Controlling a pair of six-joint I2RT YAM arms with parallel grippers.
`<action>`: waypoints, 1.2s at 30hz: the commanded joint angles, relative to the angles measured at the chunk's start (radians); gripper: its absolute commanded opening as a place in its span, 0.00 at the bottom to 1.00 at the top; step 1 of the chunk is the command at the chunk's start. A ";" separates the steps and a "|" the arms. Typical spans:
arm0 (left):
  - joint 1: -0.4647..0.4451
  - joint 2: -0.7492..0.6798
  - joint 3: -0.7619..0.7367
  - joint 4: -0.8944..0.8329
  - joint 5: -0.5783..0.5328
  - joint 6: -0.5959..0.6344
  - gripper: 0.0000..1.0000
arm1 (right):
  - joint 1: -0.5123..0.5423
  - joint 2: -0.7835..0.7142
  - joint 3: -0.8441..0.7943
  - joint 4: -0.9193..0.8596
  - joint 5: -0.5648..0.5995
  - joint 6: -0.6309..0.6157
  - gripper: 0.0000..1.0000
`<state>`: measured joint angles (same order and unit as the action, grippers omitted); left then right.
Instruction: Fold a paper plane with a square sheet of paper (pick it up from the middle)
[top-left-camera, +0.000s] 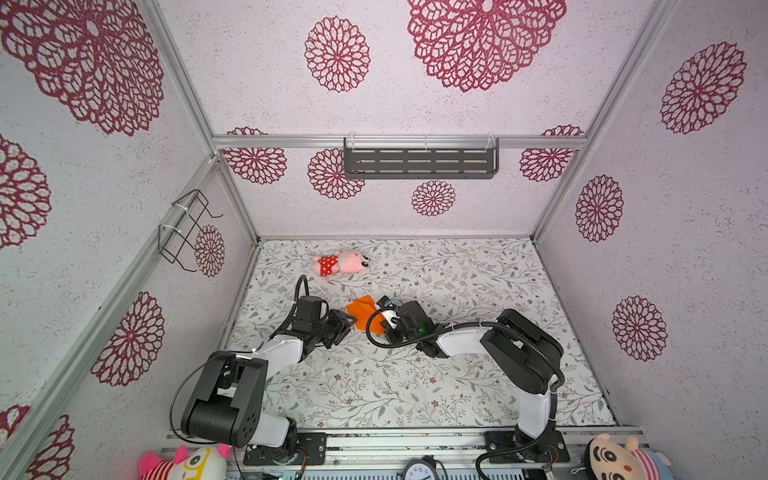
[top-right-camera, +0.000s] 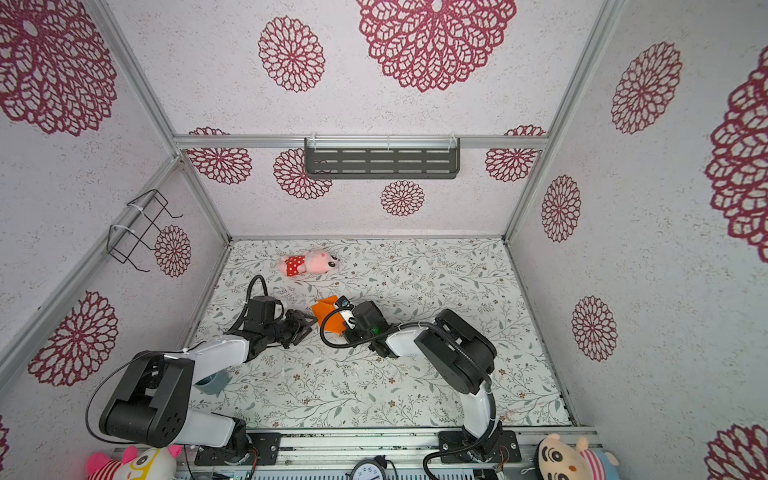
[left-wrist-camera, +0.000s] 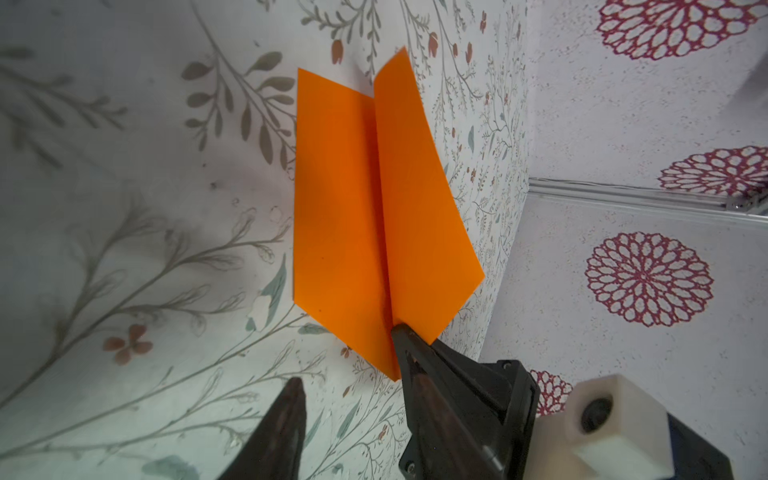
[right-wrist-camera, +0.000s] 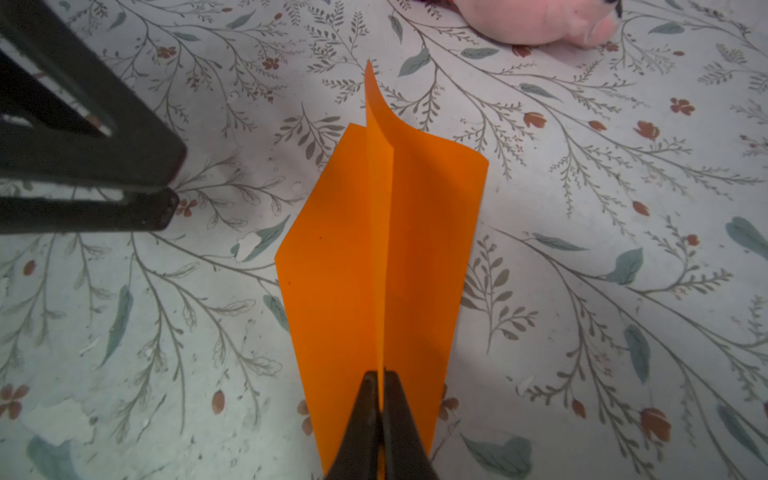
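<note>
Right end effector (right-wrist-camera: 380, 388) clamped on paper plane (right-wrist-camera: 374, 249) — long axis straight ahead of it; left end effector (right-wrist-camera: 174, 185) parted, just beside.

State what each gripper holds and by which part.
The right gripper pinches the paper plane by its centre crease near its tip; the left gripper holds nothing.

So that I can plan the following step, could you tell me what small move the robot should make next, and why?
Probably move the open left gripper to the tail end of the centre crease and pinch it. The right gripper is shut on the paper plane only near its nose, and the flap at its tail curls up loose.
</note>
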<state>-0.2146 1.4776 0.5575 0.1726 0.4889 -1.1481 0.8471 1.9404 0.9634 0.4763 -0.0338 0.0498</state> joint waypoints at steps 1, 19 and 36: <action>-0.013 0.041 0.019 0.145 0.054 0.016 0.40 | -0.003 0.027 0.029 0.001 -0.025 0.172 0.08; -0.032 0.265 0.097 0.172 0.090 0.088 0.25 | -0.014 0.076 0.034 0.056 -0.141 0.365 0.10; -0.109 0.322 0.294 -0.263 -0.097 0.248 0.38 | -0.055 0.088 0.024 0.049 -0.245 0.476 0.19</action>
<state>-0.3103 1.7752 0.8253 0.0517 0.4652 -0.9581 0.7998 2.0216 0.9726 0.5613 -0.2527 0.4953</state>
